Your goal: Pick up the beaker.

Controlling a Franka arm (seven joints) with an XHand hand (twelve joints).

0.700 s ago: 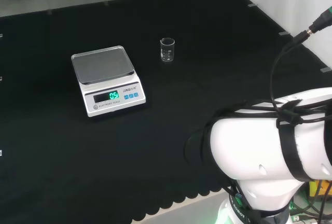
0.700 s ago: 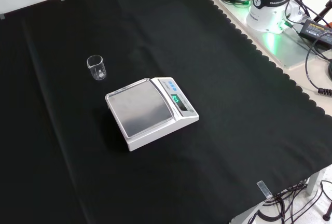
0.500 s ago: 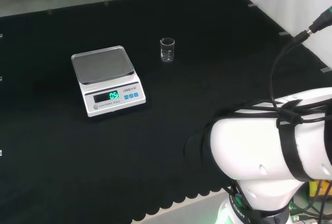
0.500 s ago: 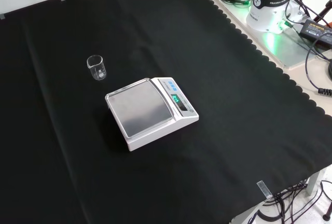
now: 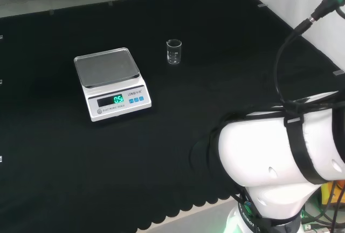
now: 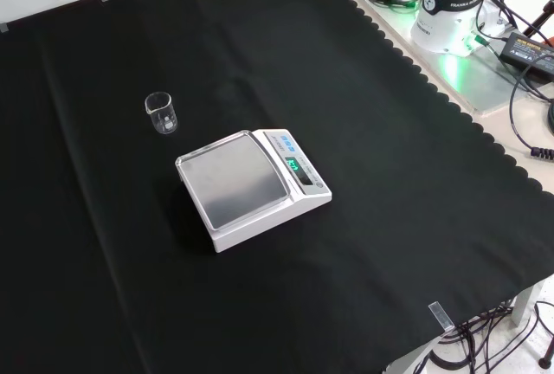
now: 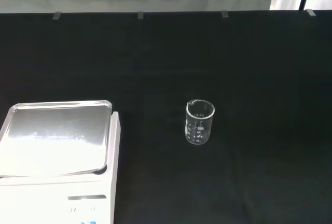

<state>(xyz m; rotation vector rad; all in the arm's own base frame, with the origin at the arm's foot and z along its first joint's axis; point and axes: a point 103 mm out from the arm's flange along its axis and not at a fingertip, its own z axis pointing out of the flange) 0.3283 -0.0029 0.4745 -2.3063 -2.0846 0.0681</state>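
A small clear glass beaker (image 5: 173, 51) stands upright on the black cloth, to the right of a scale in the head view. In the front view the beaker (image 6: 161, 112) sits up and to the left of the scale. The wrist view looks at the beaker (image 7: 199, 122) from some distance, upright and apparently empty, with printed marks on its side.
A white electronic scale (image 5: 110, 83) with a steel pan and a lit display stands on the cloth (image 6: 363, 114); it is also in the front view (image 6: 251, 185) and wrist view (image 7: 57, 151). The arm's white link (image 5: 280, 152) fills the head view's lower right. Cables and the arm's base (image 6: 454, 6) lie beyond the cloth's edge.
In the head view the arm's white link and its cable have shifted slightly; the beaker and the scale have stayed put.
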